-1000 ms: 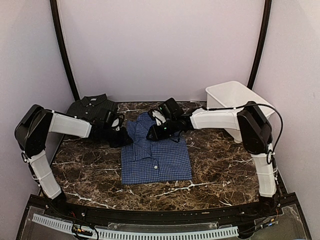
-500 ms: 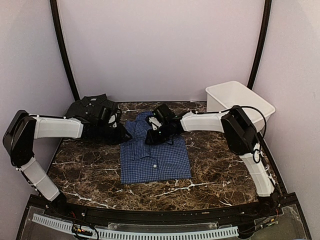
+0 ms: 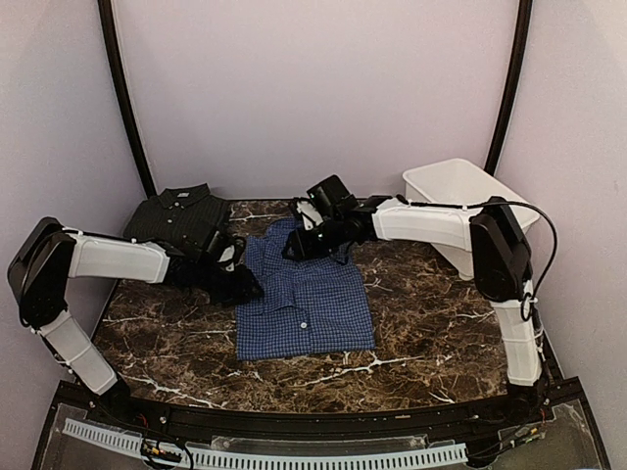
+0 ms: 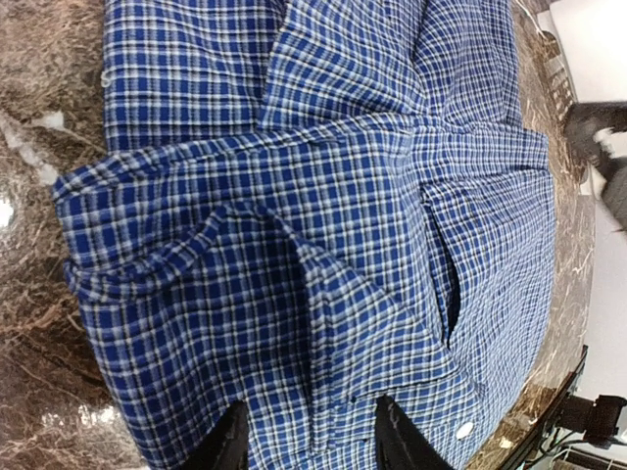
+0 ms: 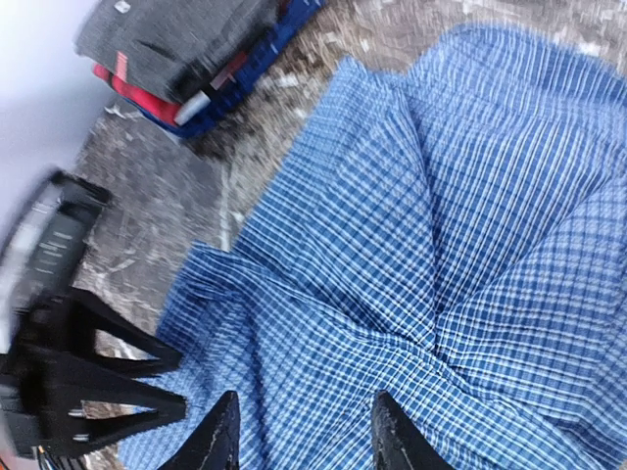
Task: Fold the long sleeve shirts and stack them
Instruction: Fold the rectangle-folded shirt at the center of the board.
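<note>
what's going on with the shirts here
Both arms are at the blue shirt, which lies mid-table folded to a rough rectangle, its top rumpled. The left gripper is at its left edge and the right gripper is over its collar end. Both are open, with no cloth held. A stack topped by the dark shirt sits in the far left corner, a red shirt showing under it. A basket stands far right.

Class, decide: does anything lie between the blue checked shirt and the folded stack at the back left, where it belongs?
Only the left gripper, at the blue shirt's left edge, sits between it and the stack. No loose object shows there.
</note>
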`<state>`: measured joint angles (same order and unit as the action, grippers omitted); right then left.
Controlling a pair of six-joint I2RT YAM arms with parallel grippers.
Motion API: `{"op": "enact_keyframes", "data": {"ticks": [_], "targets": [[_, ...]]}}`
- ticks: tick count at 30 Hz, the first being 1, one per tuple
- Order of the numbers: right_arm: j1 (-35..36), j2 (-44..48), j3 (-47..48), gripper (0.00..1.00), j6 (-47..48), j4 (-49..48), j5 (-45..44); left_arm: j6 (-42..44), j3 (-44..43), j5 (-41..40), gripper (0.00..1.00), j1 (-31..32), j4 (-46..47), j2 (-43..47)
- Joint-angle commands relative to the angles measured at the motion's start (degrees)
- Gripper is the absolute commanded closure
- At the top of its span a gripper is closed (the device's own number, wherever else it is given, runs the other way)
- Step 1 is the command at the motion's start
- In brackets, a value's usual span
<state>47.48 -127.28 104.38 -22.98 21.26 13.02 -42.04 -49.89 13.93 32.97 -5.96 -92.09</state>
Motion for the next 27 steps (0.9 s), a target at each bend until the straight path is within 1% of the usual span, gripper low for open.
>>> {"op": "enact_keyframes", "data": {"ticks": [1, 8, 13, 20, 27], "targets": [[0.2, 6.7, -2.1, 0.57, 0.6, -2.0, -2.0, -1.4, -0.6, 0.9, 0.54, 1.1, 1.5, -1.9], [0.2, 13.1, -5.8, 0.55, 1.4, -1.7, -4.2, -2.5, -3.4, 3.3, 0.52, 2.4, 3.6, -5.5], [0.0, 17.4, -9.9, 0.54, 1.5, -2.0, -5.5, -4.9, -5.7, 7.2, 0.52, 2.5, 8.2, -7.0], [-0.4, 20.4, -14.8, 0.54, 1.5, -2.6, -6.7, -9.2, -10.5, 9.3, 0.52, 2.1, 13.9, -10.0], [-0.5, 22.8, -19.5, 0.54, 1.1, -3.2, -8.3, -8.6, -17.0, 9.9, 0.52, 0.6, 13.9, -15.3]]}}
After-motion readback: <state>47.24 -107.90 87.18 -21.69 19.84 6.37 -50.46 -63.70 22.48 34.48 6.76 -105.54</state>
